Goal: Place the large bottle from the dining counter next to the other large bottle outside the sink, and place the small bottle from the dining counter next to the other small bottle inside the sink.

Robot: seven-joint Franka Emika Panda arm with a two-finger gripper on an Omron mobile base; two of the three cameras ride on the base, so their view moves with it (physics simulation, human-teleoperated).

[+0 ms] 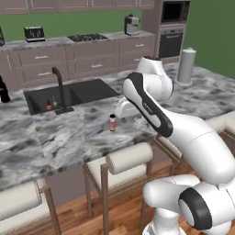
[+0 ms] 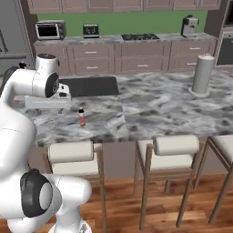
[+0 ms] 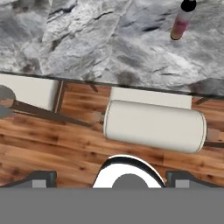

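Stool [image 3: 154, 124] sits closest, gripper [image 3: 109, 177] fingers wide apart w/ nothing held. Best approach: swing over dining counter [image 1: 82, 133], drop straight onto small bottle [image 1: 112, 122], grab mid-body.

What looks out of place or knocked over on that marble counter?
Nothing is spilled or tipped. The small bottle stands upright, alone on the dining counter, above the stools. In the sink the other small bottle is upright too, beside the faucet. A grey cylinder stands straight farther along.
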